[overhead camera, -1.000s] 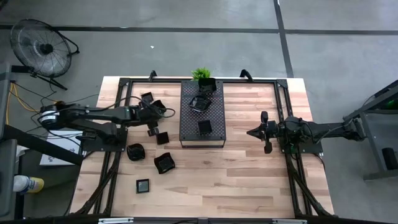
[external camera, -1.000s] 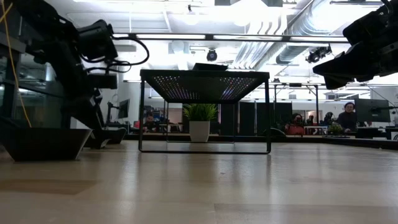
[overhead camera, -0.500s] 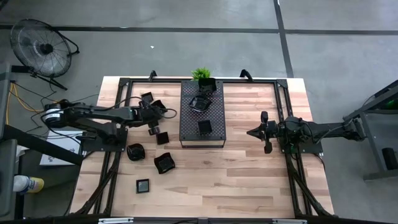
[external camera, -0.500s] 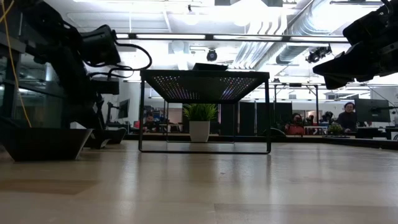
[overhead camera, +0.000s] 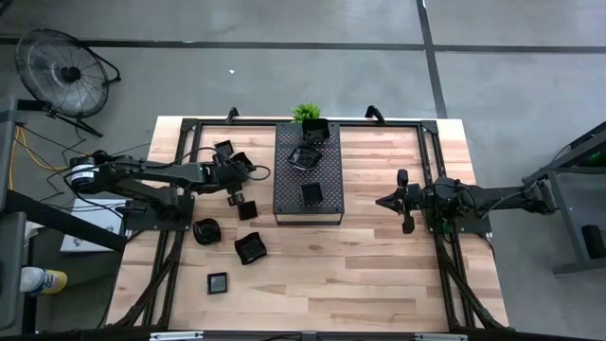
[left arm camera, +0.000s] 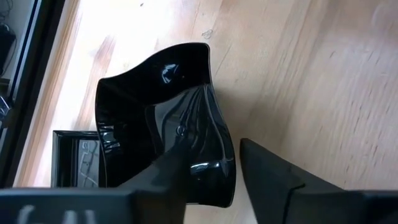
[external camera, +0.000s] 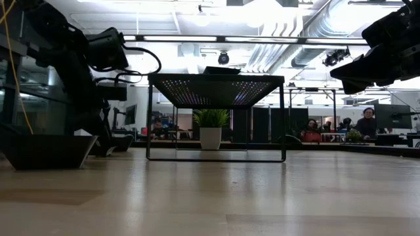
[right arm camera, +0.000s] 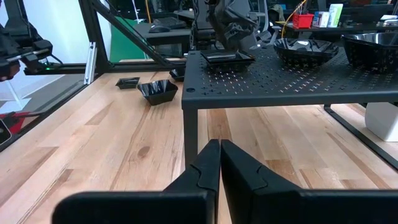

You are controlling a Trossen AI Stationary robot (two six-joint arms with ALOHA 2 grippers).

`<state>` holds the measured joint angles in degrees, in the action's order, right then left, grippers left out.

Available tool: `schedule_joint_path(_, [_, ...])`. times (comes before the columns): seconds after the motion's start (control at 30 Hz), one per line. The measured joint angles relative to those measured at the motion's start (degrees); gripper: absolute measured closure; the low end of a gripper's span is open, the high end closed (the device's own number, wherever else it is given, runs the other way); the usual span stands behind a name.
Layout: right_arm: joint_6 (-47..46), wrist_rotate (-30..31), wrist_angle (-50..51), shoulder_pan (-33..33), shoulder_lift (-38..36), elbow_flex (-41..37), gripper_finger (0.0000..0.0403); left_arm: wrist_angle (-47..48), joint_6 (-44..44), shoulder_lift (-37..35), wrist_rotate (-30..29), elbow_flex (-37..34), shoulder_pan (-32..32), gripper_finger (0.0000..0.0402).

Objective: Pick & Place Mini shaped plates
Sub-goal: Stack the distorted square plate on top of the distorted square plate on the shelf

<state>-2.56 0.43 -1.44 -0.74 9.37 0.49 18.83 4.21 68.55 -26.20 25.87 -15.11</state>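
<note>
My left gripper (overhead camera: 237,173) is open over a glossy black wavy-rimmed mini plate (left arm camera: 161,106) that rests on the table left of the perforated tray (overhead camera: 327,185). In the left wrist view its fingers (left arm camera: 214,152) stand either side of the plate's near wall, one over the hollow, one outside with bare wood between. A flat square plate (left arm camera: 74,162) lies beside it. Several more mini plates lie on the table (overhead camera: 250,248) and three on the tray (overhead camera: 312,192). My right gripper (overhead camera: 383,201) is shut and empty, right of the tray.
A small green plant (overhead camera: 306,113) stands at the tray's far end. The tray stands on thin legs (external camera: 149,118) above the table. Black frame rails (overhead camera: 170,256) run along the table's sides. Bare wood lies toward the near edge (overhead camera: 360,284). People sit in the room behind (external camera: 367,121).
My left gripper has shifted a little toward the tray over the wavy plate. The plates and my right arm have kept still.
</note>
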Motion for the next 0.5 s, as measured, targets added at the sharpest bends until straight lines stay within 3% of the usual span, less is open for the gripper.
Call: schedule_joint_path(0.5, [-0.01, 0.00, -0.01, 0.01, 0.00, 0.00, 0.0395, 0.81, -0.05, 0.00, 0.13, 0.00, 0.00, 0.0375])
